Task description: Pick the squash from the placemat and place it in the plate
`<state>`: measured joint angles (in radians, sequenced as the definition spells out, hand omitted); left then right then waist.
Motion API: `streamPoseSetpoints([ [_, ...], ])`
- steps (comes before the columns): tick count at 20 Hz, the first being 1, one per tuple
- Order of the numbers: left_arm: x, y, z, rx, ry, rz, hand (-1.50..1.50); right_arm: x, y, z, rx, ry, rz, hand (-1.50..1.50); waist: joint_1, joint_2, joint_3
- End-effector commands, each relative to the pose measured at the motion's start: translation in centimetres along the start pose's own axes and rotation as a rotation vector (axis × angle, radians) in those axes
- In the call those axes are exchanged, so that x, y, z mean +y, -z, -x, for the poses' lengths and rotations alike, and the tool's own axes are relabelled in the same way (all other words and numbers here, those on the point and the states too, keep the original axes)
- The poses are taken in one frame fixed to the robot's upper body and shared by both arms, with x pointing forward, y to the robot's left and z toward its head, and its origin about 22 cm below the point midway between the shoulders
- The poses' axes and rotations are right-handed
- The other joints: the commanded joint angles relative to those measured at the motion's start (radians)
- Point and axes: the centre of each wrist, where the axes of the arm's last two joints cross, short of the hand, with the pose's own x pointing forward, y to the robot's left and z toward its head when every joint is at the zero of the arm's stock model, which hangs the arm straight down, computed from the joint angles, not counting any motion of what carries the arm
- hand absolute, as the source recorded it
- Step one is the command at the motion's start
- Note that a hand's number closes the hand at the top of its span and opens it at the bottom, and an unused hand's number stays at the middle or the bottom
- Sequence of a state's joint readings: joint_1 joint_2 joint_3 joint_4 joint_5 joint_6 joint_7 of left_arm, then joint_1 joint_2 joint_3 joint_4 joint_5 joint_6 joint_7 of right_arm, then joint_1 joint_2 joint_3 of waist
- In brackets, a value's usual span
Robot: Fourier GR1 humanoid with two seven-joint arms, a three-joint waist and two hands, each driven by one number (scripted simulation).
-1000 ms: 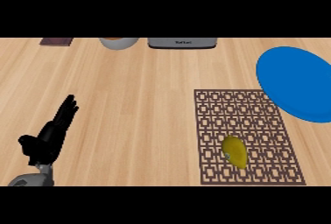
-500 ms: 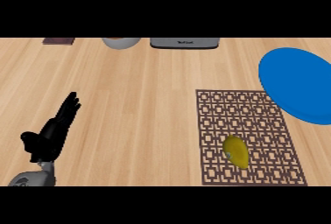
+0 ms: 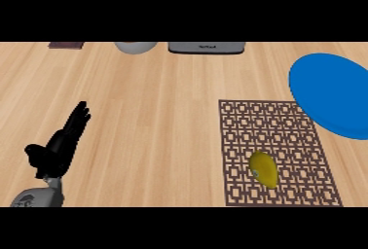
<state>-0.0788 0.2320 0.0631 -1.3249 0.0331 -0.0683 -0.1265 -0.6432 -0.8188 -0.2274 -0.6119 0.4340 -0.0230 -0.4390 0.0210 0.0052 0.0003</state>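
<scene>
Yellow squash (image 3: 264, 168) on brown lattice placemat (image 3: 277, 146), blue plate (image 3: 332, 92) beside it, left hand (image 3: 61, 143) well apart.

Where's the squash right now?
In the head view, the yellow squash lies on the placemat's near part, right side, below the blue plate.

The blue plate (image 3: 330, 92) is cut by the right edge, the dark patterned placemat (image 3: 277, 146) is cut at its lower end, the grey forearm (image 3: 36, 197) is cut at the bottom, and three objects at the top edge show too little to be identified.
</scene>
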Motion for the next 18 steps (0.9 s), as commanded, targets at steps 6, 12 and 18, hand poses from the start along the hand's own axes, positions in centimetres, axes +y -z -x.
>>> streamPoseSetpoints([
  [6, -1.6, 1.8, -1.7, -0.017, 0.000, 0.006, 0.00, 7.1, 2.3, -2.4, 0.165, 0.200, 0.071, -1.50, 0.009, 0.005, 0.002],
  [12, -0.3, 1.6, -1.4, -0.014, 0.005, 0.003, 0.00, 7.6, 2.9, -2.6, 0.259, 0.201, 0.014, -1.50, 0.014, 0.008, 0.002],
  [18, 0.0, 1.1, -1.5, -0.020, 0.011, -0.003, 0.00, 7.3, 1.6, -0.7, 0.244, 0.431, 0.215, -1.50, 0.003, 0.005, 0.003],
])
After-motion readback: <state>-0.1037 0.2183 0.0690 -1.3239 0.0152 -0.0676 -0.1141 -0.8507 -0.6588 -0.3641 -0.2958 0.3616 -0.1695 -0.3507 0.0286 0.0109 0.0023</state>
